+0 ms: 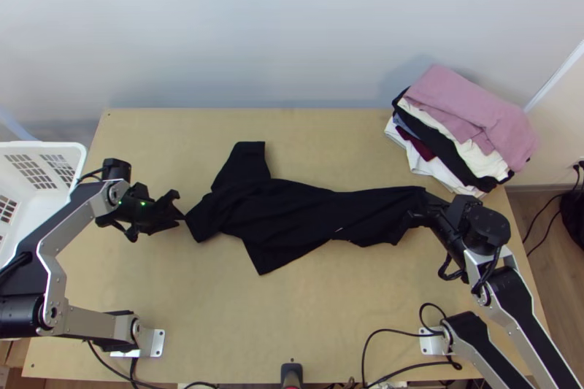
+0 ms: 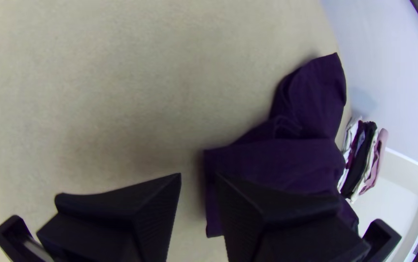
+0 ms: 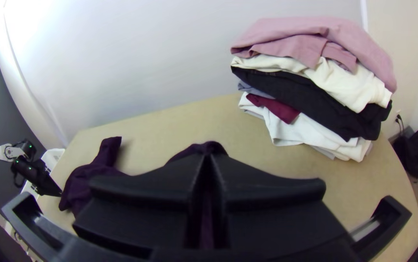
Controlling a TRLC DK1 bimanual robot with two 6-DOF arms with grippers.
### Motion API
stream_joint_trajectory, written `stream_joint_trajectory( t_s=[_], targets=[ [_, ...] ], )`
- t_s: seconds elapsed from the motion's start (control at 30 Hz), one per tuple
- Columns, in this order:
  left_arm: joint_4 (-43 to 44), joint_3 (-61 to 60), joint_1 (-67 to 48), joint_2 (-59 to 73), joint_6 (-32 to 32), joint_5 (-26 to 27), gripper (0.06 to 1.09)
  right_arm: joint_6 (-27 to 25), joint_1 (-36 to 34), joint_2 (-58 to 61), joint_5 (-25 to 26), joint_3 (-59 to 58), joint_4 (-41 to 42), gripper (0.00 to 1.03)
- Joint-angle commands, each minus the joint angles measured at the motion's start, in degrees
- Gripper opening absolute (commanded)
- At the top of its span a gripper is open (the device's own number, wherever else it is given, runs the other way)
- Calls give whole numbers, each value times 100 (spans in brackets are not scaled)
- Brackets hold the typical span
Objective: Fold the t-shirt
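Observation:
The black t-shirt (image 1: 292, 214) lies stretched lengthwise across the table, narrow and loosely bunched, with one sleeve-like flap pointing to the back wall and a corner to the front. At its left end, the left gripper (image 1: 179, 215) is closing at the edge. In the left wrist view one finger of the left gripper (image 2: 198, 175) overlaps the shirt (image 2: 276, 160), the other bare table. The right gripper (image 1: 419, 215) is at the shirt's right end; in the right wrist view the right gripper (image 3: 209, 157) is shut on cloth, with more shirt (image 3: 90, 177) beyond.
A tall pile of folded clothes (image 1: 467, 122), pink on top, stands at the table's back right corner. A white basket (image 1: 55, 147) is by the left edge. Cables (image 1: 387, 330) run along the front edge. Bare wood (image 1: 292, 316) lies in front of the shirt.

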Motion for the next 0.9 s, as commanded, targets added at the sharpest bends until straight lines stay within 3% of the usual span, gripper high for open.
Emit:
stream_joint_trajectory(
  t_s=[0.0,0.73,0.77,0.87],
  targets=[
    [80,-151,-81,107,-111,-8,46,129,5,57,74,208,18,3],
    [396,139,-476,511,-629,-8,46,129,-4,84,74,155,36,3],
    [396,156,-476,520,-629,-8,47,129,-4,84,74,146,36,3],
    [388,253,-520,538,-612,-8,68,129,-4,57,74,120,18,3]
  ],
)
